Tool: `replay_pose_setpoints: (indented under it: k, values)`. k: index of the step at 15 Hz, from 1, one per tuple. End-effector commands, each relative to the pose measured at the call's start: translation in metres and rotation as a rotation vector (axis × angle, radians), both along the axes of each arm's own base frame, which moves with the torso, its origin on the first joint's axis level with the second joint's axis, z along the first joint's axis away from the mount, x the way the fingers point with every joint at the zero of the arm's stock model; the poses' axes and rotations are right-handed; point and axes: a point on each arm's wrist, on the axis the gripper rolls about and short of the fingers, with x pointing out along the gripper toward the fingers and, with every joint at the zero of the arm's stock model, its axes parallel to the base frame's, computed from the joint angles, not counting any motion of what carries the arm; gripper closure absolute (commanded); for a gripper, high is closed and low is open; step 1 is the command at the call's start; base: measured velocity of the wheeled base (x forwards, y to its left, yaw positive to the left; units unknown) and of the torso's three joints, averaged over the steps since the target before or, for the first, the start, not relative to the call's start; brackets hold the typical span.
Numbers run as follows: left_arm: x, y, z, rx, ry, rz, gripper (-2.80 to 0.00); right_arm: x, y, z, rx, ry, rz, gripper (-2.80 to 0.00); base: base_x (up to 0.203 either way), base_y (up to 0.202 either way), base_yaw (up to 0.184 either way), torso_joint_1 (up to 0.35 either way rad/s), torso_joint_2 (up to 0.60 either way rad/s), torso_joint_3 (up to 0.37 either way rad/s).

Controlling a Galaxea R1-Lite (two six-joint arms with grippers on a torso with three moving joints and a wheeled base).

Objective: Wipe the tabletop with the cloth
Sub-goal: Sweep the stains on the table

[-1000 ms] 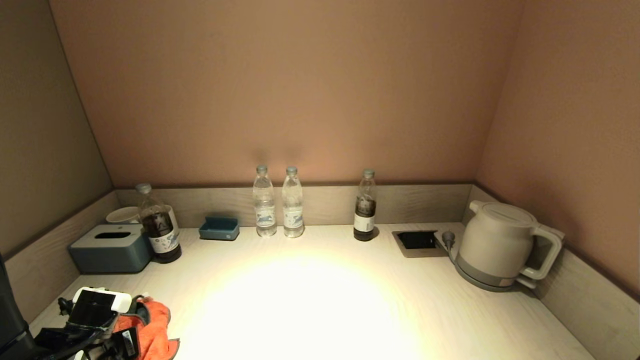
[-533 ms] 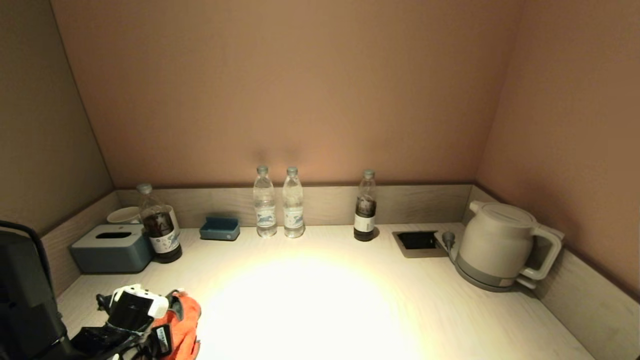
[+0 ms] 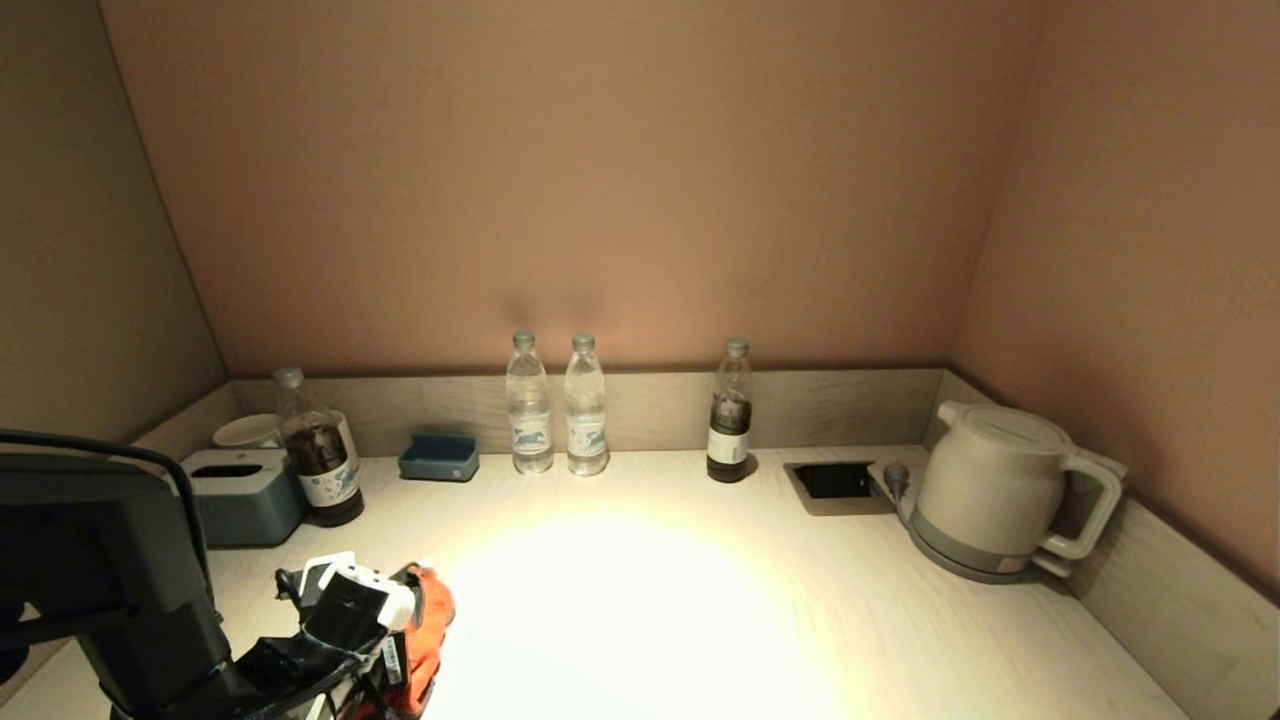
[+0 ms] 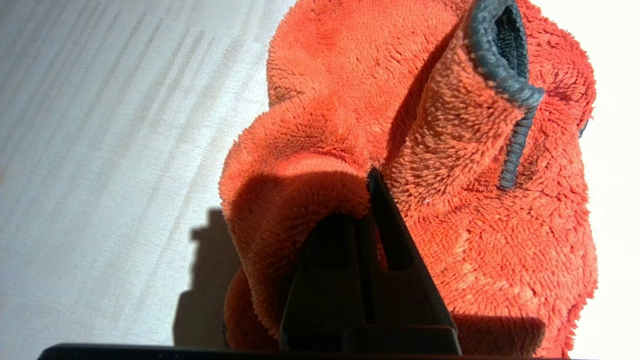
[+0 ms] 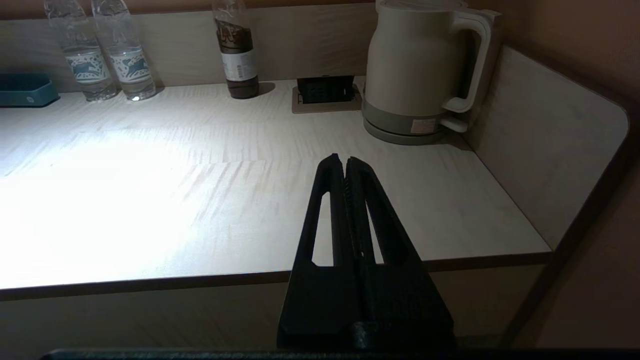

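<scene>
An orange cloth with a dark hem lies bunched on the pale wooden tabletop at the front left. My left gripper is shut on the orange cloth and presses it to the table; in the left wrist view the cloth folds around the closed left gripper. My right gripper is shut and empty, held off the table's front edge on the right, out of the head view.
Along the back wall stand a tissue box, a dark bottle, a blue tray, two water bottles, another dark bottle, a socket recess and a kettle.
My left gripper has slid the orange cloth to the right and a little away from the front edge across the table. The left arm reaches further into view. Nothing else moved.
</scene>
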Motion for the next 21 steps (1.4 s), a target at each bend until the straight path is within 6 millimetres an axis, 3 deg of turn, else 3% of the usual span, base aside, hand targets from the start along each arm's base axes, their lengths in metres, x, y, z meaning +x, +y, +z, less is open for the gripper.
replay_pose_setpoints:
  k: [1,6,8,10,13,18,21]
  values:
    - [-0.001,0.001,-0.006,0.011,0.013,0.006,0.00,0.000,0.000,0.000,0.000,0.001,0.001,0.00,0.000,0.000,0.000,0.000,0.00,0.000]
    - [-0.004,0.017,0.001,0.017,0.008,0.056,0.00,0.000,0.000,0.000,0.000,0.001,0.000,0.00,0.000,0.000,0.000,0.000,0.00,0.000]
    - [-0.007,0.040,0.011,0.019,0.002,0.124,0.00,0.000,0.000,0.000,0.000,0.001,0.000,0.00,0.000,0.000,0.000,0.000,0.00,0.000]
    - [-0.011,0.050,0.014,0.027,0.009,0.144,0.00,0.000,0.000,0.000,0.000,0.001,0.000,0.00,0.000,0.000,0.000,0.000,0.00,0.000]
    - [-0.016,0.086,0.023,0.038,0.014,0.244,0.00,0.000,0.000,0.000,0.000,0.001,0.000,0.00,0.000,0.000,0.000,0.000,0.00,0.000]
    - [-0.012,0.126,0.005,0.075,0.055,0.347,0.00,0.000,0.000,0.000,0.000,0.001,0.001,0.00,0.000,0.000,0.000,0.000,0.00,0.000]
    - [-0.010,0.138,-0.005,0.090,0.060,0.376,0.00,0.000,0.000,0.000,0.000,0.001,0.000,0.00,0.000,0.000,0.000,0.000,0.00,0.000]
